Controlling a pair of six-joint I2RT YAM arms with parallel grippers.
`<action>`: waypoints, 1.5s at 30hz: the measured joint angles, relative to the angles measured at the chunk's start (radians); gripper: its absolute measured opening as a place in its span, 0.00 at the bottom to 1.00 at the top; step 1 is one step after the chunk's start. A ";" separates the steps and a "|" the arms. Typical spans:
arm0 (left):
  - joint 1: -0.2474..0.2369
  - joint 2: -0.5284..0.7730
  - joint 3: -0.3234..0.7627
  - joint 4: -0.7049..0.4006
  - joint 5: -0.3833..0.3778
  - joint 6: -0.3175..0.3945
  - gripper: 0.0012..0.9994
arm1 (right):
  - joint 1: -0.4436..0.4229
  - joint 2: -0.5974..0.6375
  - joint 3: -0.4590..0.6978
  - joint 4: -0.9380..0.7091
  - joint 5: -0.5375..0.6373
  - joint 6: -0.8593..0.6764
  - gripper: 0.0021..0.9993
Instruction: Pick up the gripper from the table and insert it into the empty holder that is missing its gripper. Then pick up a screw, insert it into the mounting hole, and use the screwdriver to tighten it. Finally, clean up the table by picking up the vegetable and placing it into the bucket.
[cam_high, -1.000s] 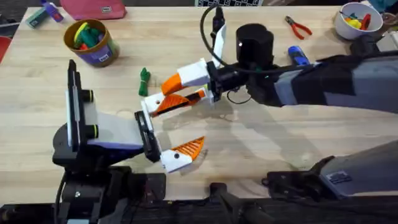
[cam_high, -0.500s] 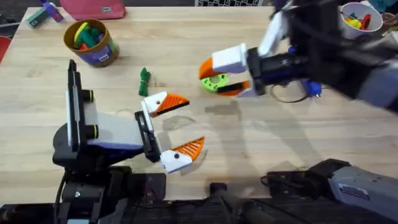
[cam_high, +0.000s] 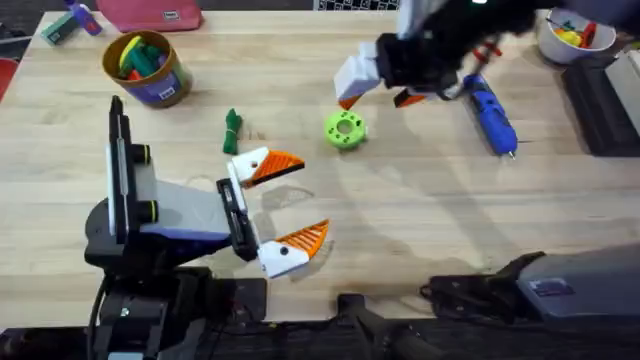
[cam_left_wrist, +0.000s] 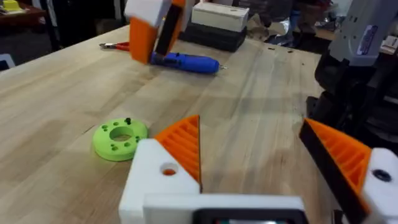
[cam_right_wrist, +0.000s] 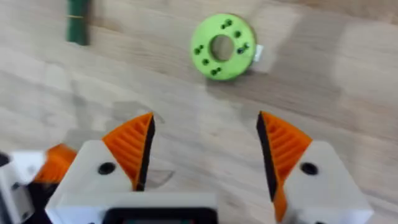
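Fingers of the left gripper (cam_high: 275, 205) stood spread wide over the table (cam_high: 420, 230), holding nothing; both white bases carried orange wedges. In the left wrist view the near base, the holder (cam_left_wrist: 158, 180), showed its mounting hole (cam_left_wrist: 168, 170) beside the orange gripper (cam_left_wrist: 185, 146) seated on it. The right gripper (cam_right_wrist: 205, 149) hung raised above the far side of the table, its 2 fingers apart and empty, with the lime-green disc (cam_high: 346, 129) lying on the wood below it. The screwdriver (cam_high: 491, 112) lay flat just beside that gripper, near the red-handled pliers (cam_left_wrist: 115, 45). The vegetable (cam_high: 232, 131) lay on the bare wood beyond the left gripper, well apart from the bucket (cam_high: 147, 65), which stood upright near the table's far left corner with toys at its mouth.
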 joint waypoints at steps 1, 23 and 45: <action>0.000 0.000 0.000 0.000 0.000 0.000 0.99 | 0.005 0.037 0.026 -0.011 0.024 -0.005 0.87; 0.000 0.000 0.000 0.000 0.000 0.000 0.99 | 0.031 0.368 0.096 0.062 0.160 0.067 0.59; 0.000 0.000 0.000 0.000 0.000 0.000 0.99 | 0.033 0.413 0.097 0.089 0.161 0.096 0.32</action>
